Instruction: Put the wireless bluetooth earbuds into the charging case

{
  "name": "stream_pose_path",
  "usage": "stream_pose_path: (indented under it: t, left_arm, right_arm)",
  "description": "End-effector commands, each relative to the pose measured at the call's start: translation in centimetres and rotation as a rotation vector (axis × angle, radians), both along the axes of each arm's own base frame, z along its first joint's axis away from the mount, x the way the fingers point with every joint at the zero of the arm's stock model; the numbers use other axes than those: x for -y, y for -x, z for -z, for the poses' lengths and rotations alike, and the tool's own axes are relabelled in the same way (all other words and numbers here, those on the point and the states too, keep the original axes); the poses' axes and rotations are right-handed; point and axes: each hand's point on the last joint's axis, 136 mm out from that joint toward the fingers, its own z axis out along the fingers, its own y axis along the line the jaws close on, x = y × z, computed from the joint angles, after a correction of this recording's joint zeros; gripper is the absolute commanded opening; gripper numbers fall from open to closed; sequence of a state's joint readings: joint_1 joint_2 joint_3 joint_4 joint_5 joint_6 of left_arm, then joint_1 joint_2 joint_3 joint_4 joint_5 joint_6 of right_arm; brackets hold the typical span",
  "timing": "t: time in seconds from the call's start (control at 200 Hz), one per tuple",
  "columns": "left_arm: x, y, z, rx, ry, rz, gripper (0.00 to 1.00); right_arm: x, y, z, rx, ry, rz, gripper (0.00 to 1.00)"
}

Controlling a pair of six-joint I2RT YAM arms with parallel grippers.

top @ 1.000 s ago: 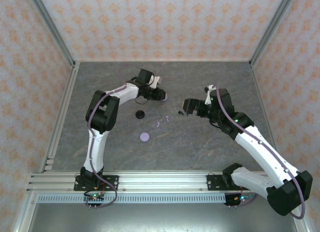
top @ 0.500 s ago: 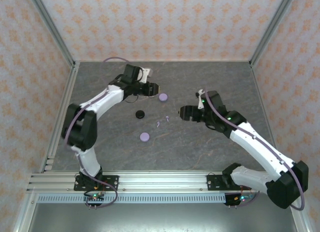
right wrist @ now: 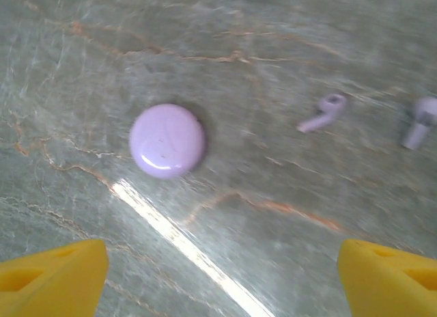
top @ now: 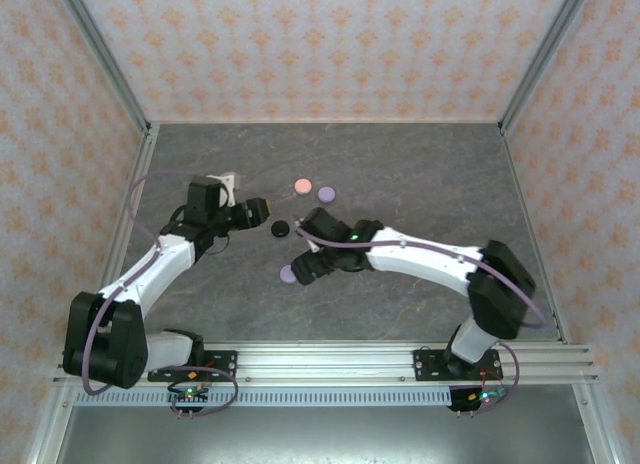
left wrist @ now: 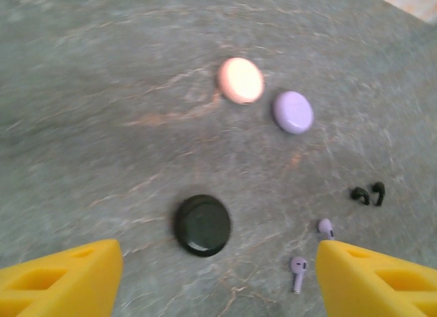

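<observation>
Earbuds (right wrist: 323,114), lilac, two: loose and flat on the desk (top: 420,164), stems slanting roughly parallel, near a lilac case (right wrist: 167,140). Black earbuds (left wrist: 369,193), two, side by side, apart from every case. Pink case (left wrist: 240,80) just beside second lilac case (left wrist: 293,112); black case (left wrist: 202,225): all closed, contents unseen. Left fingers (left wrist: 61,279) and right fingers (right wrist: 389,279) spread, holding nothing. Grey marbled desk; orange-patterned walls (top: 330,44).

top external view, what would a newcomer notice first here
The left gripper, open, hangs near a black round case, while the right gripper, open, sits next to a lilac case. Farther back lie a pink case and a second lilac case; tiny lilac earbuds lie beside the near one.
</observation>
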State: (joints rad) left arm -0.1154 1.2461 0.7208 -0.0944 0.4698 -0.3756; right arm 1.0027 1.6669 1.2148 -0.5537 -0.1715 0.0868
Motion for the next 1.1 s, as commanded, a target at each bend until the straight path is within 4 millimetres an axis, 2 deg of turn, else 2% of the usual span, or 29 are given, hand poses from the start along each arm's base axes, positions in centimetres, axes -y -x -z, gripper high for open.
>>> stream_pose_path:
  t: [0.0, 0.13, 0.365, 0.556, 0.786, 0.946, 1.096]
  left_arm:
    - [-1.8, 0.9, 0.5, -0.019, 0.104, -0.086, 0.77]
    - [-3.6, 2.9, 2.4, -0.096, 0.146, -0.155, 0.80]
    - [-4.7, 5.8, 4.6, -0.190, 0.111, -0.215, 0.84]
    - [-4.7, 6.9, 6.0, -0.240, 0.106, -0.214, 0.85]
    - [-4.7, 7.1, 6.4, -0.244, 0.096, -0.211, 0.86]
    - [-4.7, 7.1, 6.5, -0.257, 0.087, -0.199, 0.86]
    - [-4.7, 7.1, 6.6, -0.259, 0.087, -0.198, 0.86]
  right_arm:
    - [-1.7, 0.3, 0.9, 0.025, 0.090, -0.117, 0.88]
    - [-3.1, 0.8, 2.4, -0.015, 0.180, -0.211, 0.88]
    - [-3.8, 0.7, 4.5, -0.077, 0.277, -0.282, 0.88]
    - [-4.6, 0.3, 6.0, -0.091, 0.304, -0.297, 0.86]
    - [-5.5, -0.7, 7.0, -0.074, 0.297, -0.264, 0.82]
    - [-5.5, -1.1, 8.1, -0.079, 0.322, -0.249, 0.71]
    - [-5.3, -1.3, 8.4, -0.075, 0.327, -0.235, 0.53]
